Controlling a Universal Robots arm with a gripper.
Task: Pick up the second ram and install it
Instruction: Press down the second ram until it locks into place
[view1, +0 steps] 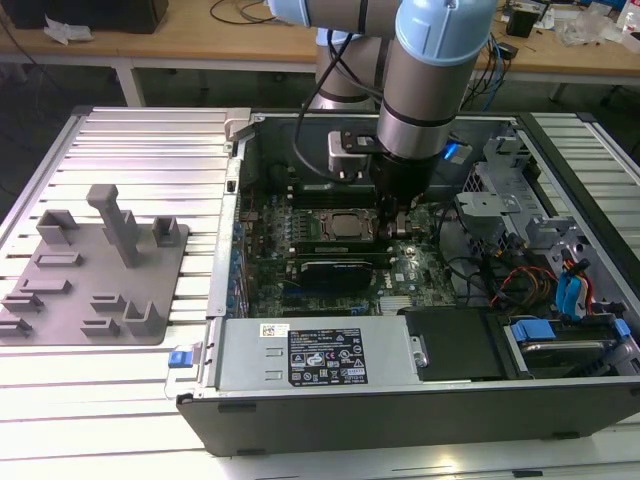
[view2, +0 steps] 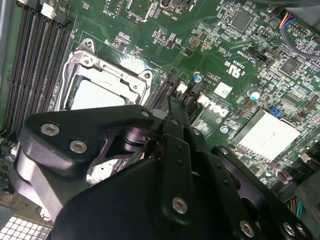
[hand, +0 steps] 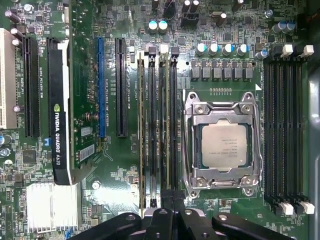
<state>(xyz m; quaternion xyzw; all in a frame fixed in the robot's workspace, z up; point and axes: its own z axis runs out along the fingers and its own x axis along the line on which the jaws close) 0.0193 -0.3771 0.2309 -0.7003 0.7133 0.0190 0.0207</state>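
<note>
The gripper (hand: 167, 212) jaws are shut at the end of the second ram (hand: 163, 130) in its DIMM slot (hand: 172, 125); misalignment risks bending contacts.

Exterior view: bright overhead light, glare on slatted surface (view1: 120, 150), case interior (view1: 350, 240) shadowed. Wrist views evenly lit, boards sharp; near pincer (view2: 172, 107) body dark, soft-focused.

A pale-blue and silver arm (view1: 425, 70) is seen, ending in a matte-black tool (view2: 175, 120) fastened with silver screws.
</note>
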